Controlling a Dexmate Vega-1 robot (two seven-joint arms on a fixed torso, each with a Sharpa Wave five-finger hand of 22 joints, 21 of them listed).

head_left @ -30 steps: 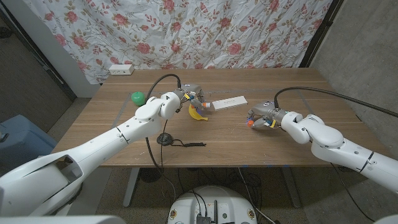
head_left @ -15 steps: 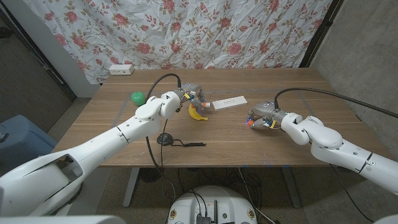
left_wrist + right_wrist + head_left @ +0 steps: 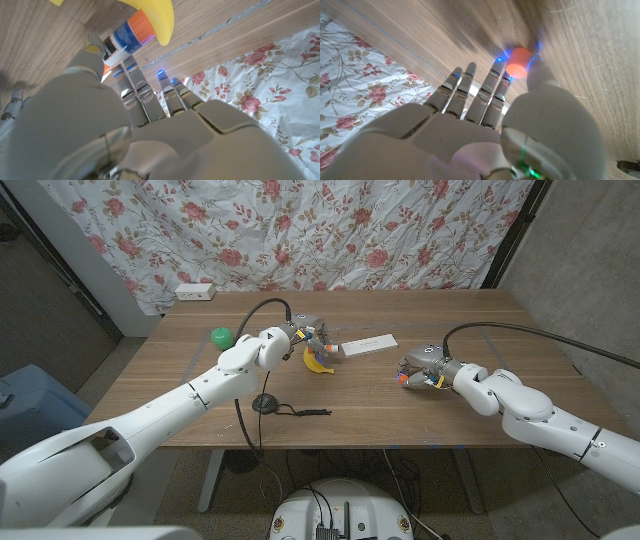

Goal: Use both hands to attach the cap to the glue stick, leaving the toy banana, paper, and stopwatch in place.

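Head view: left hand (image 3: pixel 306 333) sits at the glue stick (image 3: pixel 322 342), just beside the toy banana (image 3: pixel 318 362) at its 12 o'clock; paper (image 3: pixel 366 343) lies at 3 o'clock of that hand; stopwatch (image 3: pixel 265 402) rests near the front edge. Right hand (image 3: pixel 420 366) pinches the orange cap (image 3: pixel 402 377), well apart, at 4 o'clock of the stick.
Left wrist view: fingers (image 3: pixel 131 80) are curled around the glue stick (image 3: pixel 126 38), thumb on its side; the toy banana (image 3: pixel 159 17) touches or overlaps the stick's orange end.
Right wrist view: thumb and fingers (image 3: pixel 501 75) pinch the cap (image 3: pixel 519 62), low over the table (image 3: pixel 445 30).
Advice: lift the stick clear of the banana first, then bring the cap's open end square to the stick's tip, judged.
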